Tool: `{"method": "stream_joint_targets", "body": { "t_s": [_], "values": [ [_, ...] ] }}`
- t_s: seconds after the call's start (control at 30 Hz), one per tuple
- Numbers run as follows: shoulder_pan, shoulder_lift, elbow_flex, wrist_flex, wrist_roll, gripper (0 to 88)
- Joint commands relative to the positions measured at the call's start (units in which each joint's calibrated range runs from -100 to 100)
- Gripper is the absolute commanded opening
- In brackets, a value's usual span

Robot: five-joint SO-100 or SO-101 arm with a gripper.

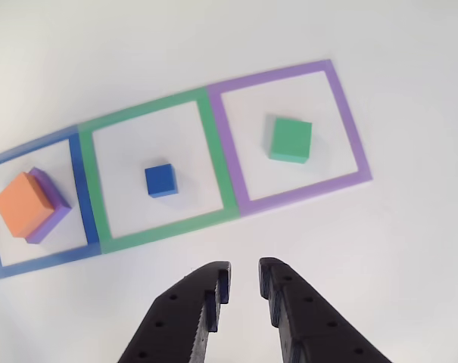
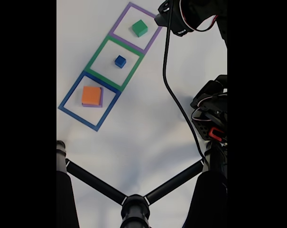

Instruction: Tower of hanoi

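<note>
The tower of hanoi blocks sit apart in three flat square frames on a white table. The orange block [image 1: 22, 204] [image 2: 91, 95] lies on the purple block [image 1: 53, 198] [image 2: 101, 100] inside the blue frame [image 1: 83, 189]. The small blue cube [image 1: 161, 181] [image 2: 120, 61] stands in the green frame [image 1: 217, 151]. The green block [image 1: 291, 139] [image 2: 140, 28] rests in the purple frame [image 1: 348, 121]. My gripper [image 1: 244, 283] hovers open and holding nothing, nearer the camera than the frames, below the gap between the blue cube and the green block.
In the fixed view the black arm [image 2: 195, 16] reaches in from the top right with a cable [image 2: 174, 95] hanging down. A black tripod [image 2: 134, 204] spreads across the bottom. White table surface lies between the frames and the tripod.
</note>
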Motion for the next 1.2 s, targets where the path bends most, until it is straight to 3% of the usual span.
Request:
{"method": "stream_joint_targets", "body": {
  "t_s": [0.0,0.17,0.4,0.77,0.87,0.97,1.17],
  "values": [
    [4.7,-0.2,-2.2,1.3,-0.2,2.3],
    [10.3,-0.6,2.0,0.6,2.3,6.3],
    [18.3,-5.6,22.2,-12.7,2.3,24.7],
    [18.4,-11.5,60.3,-54.6,2.3,25.5],
    [18.1,-10.2,68.4,-66.6,2.3,27.4],
    [19.3,-7.8,78.6,-83.7,2.3,35.7],
    [19.5,3.2,86.9,-108.2,2.3,34.9]
  ]
}}
